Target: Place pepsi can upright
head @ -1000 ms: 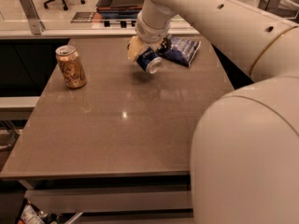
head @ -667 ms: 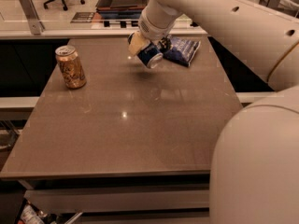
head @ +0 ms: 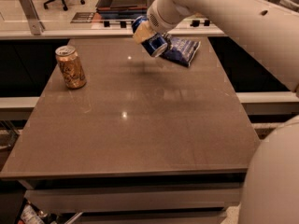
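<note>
One pepsi can, tilted, clasped in gripper above desk, 12 o'clock; gold can upright, 10 o'clock; blue snack bag, 1 o'clock.

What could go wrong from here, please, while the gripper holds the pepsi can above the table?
1. The gripper holds the pepsi can tilted in the air above the table. If released at this angle, it would likely fall on its side and roll.
2. The snack bag lies right beside the can. Lowering it there could set it on the bag's edge, where it might topple.
</note>
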Controlling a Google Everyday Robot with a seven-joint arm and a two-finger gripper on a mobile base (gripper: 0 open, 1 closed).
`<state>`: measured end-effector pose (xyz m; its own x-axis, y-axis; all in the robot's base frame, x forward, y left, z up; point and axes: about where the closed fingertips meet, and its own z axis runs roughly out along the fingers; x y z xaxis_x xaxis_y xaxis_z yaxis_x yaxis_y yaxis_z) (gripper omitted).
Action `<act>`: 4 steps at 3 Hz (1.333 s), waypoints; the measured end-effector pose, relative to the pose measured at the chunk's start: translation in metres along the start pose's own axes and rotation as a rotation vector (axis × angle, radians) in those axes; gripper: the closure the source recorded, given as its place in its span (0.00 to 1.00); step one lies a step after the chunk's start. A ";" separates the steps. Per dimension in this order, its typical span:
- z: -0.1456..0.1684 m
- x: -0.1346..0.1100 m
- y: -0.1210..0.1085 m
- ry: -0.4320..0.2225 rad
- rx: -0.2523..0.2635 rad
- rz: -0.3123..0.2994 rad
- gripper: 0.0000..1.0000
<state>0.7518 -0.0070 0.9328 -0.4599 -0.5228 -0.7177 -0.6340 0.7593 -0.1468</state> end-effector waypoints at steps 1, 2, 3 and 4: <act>-0.008 -0.009 0.001 -0.111 -0.012 -0.048 1.00; -0.014 -0.020 0.009 -0.216 -0.034 -0.104 1.00; -0.018 -0.030 0.019 -0.309 -0.063 -0.168 1.00; -0.020 -0.033 0.030 -0.382 -0.087 -0.217 1.00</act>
<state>0.7356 0.0252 0.9663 -0.0583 -0.4731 -0.8791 -0.7477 0.6042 -0.2756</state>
